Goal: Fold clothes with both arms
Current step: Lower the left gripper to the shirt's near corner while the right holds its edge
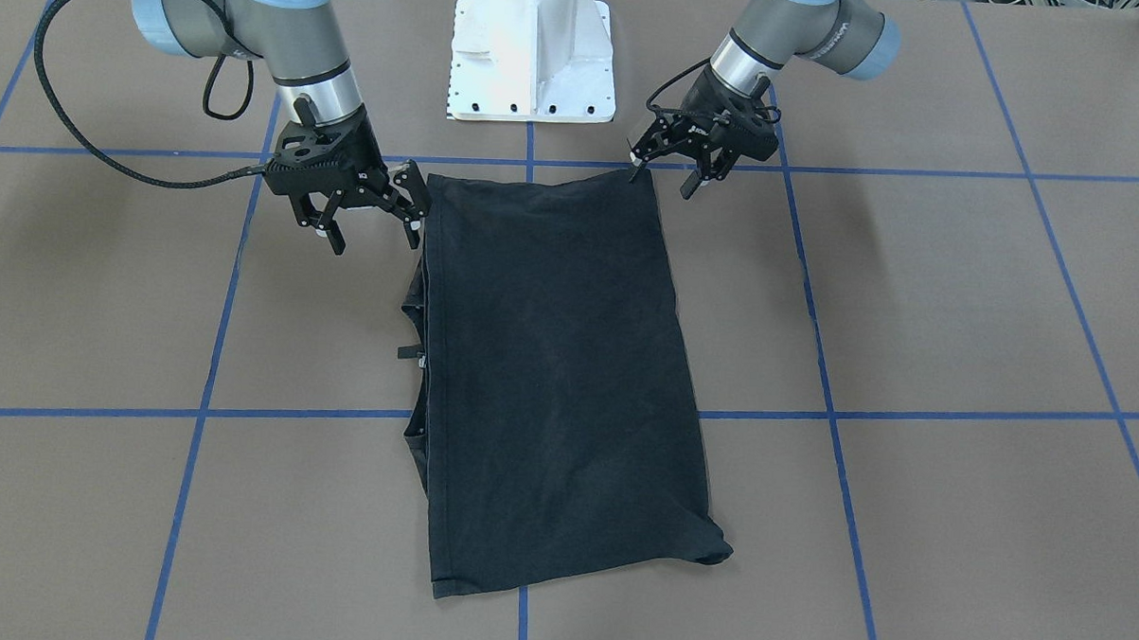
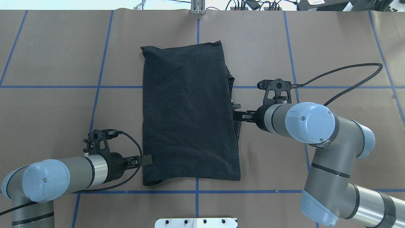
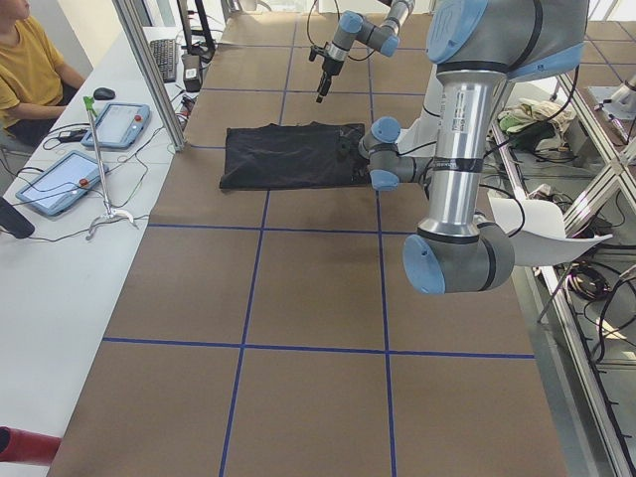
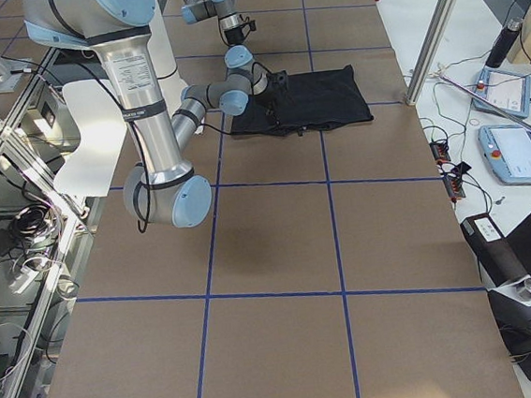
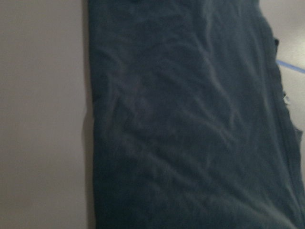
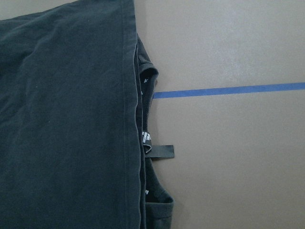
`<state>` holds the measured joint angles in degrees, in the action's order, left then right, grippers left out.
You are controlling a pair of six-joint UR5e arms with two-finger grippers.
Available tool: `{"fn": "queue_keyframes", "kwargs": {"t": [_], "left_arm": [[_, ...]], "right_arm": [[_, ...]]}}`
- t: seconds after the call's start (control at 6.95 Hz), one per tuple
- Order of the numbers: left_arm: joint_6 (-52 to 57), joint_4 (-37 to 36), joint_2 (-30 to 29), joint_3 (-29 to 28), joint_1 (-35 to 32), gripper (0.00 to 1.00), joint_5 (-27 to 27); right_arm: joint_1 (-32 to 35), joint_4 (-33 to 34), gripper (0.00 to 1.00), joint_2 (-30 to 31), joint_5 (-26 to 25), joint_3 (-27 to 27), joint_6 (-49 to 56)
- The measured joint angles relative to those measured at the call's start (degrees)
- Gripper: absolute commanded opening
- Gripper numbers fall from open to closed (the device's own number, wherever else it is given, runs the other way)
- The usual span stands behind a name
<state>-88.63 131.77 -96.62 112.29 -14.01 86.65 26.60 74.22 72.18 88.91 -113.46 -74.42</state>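
T-shirt (image 1: 549, 357) lies flat at mid-worktop, folded into a long strip running from near the robot's edge toward the far edge. Left hand (image 1: 666, 177) is spread and empty at one near corner. Right hand (image 1: 372, 230) is spread and empty beside the middle of the long right side. Judged: both are stationed to pinch the shirt for a lengthwise fold.

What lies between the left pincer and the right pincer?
The black T-shirt lies on the table between the left pincer and right pincer, as the front-facing view shows.
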Motion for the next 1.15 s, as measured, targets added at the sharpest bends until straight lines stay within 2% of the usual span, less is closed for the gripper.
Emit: {"fn": "queue_keyframes", "kwargs": {"t": [0.29, 0.58, 0.86, 1.01, 1.15], "left_arm": [[-1.8, -0.1, -0.2, -1.3, 1.6, 0.99, -0.7], [-3.3, -0.1, -1.2, -2.7, 3.6, 0.86, -0.9], [-4.1, -0.1, -1.6, -3.1, 5.3, 0.67, -0.9], [-4.2, -0.1, -1.7, -3.1, 5.7, 0.63, -0.9], [-4.2, -0.1, -1.7, -3.2, 6.0, 0.63, -0.9]], "right_arm": [[-0.1, -0.1, 1.00, 0.0, -0.1, -0.3, -0.1], [-0.1, 0.0, 1.00, 0.1, 0.0, -0.3, 0.0], [-0.1, 0.0, 1.00, 0.1, 0.1, -0.3, 0.0], [-0.1, 0.0, 1.00, 0.1, 0.1, -0.4, 0.1], [-0.1, 0.0, 1.00, 0.1, 0.2, -0.5, 0.1]]}}
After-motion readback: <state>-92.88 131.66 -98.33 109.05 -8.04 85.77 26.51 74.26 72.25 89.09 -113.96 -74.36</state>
